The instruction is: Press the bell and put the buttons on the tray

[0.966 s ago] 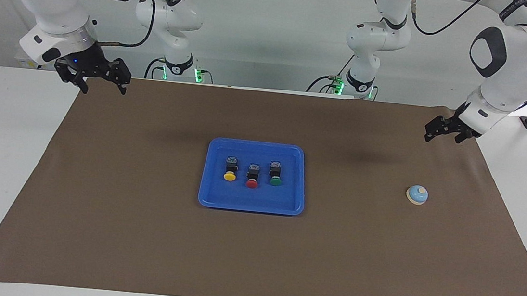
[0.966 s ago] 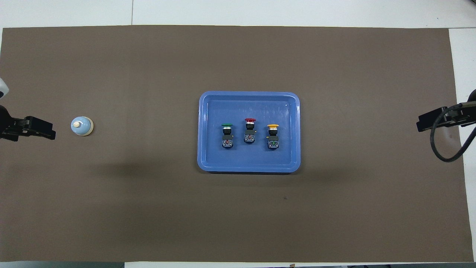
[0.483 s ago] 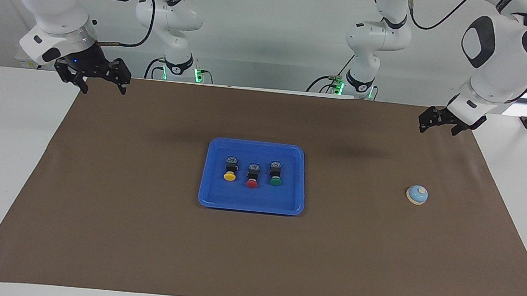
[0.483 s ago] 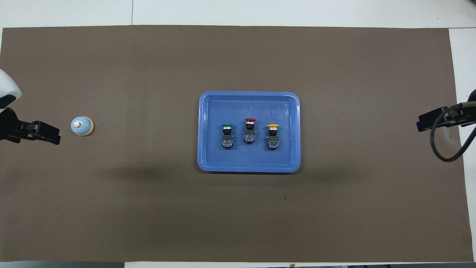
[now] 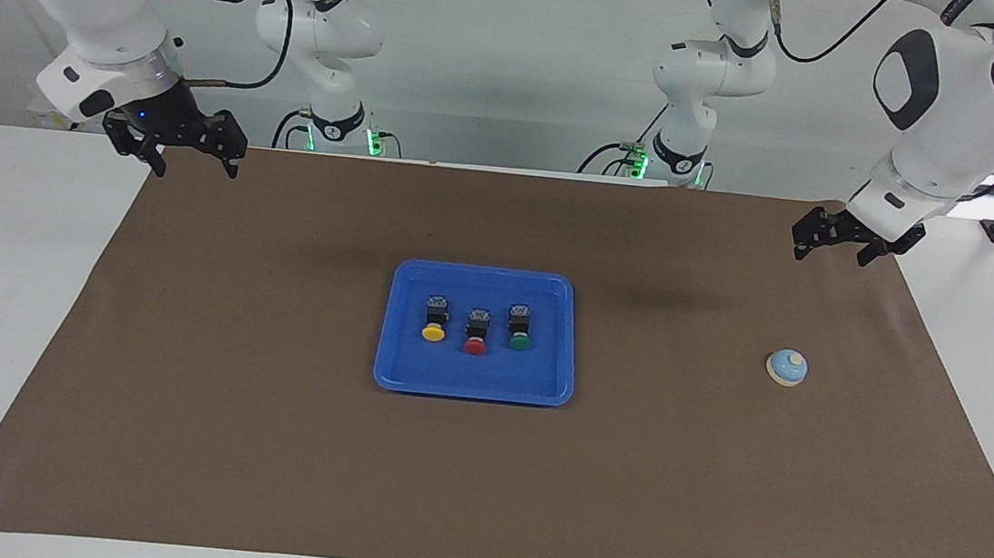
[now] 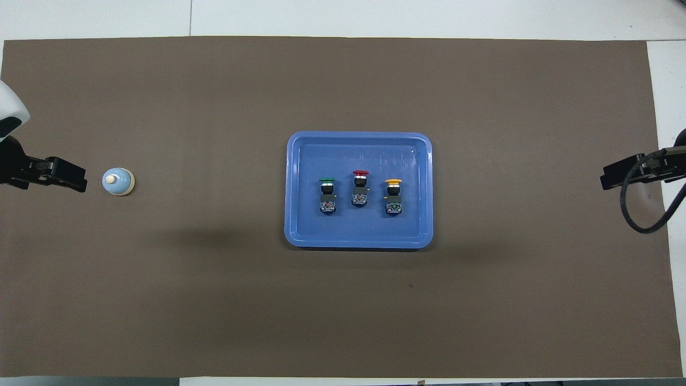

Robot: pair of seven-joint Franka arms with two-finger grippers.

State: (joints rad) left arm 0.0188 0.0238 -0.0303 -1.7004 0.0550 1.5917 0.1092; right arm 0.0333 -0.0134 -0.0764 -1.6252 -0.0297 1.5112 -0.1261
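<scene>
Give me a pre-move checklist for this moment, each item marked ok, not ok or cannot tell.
1. Green button, red button and yellow button lie in the tray: ok.
2. Bell sits on the brown mat, toward the left arm's end, untouched: ok.
3. Left tool open and empty, raised over the mat: ok.
4. Right tool open and empty, waiting over the mat's corner at its own end: ok.
5. Bell already pressed: cannot tell.
</scene>
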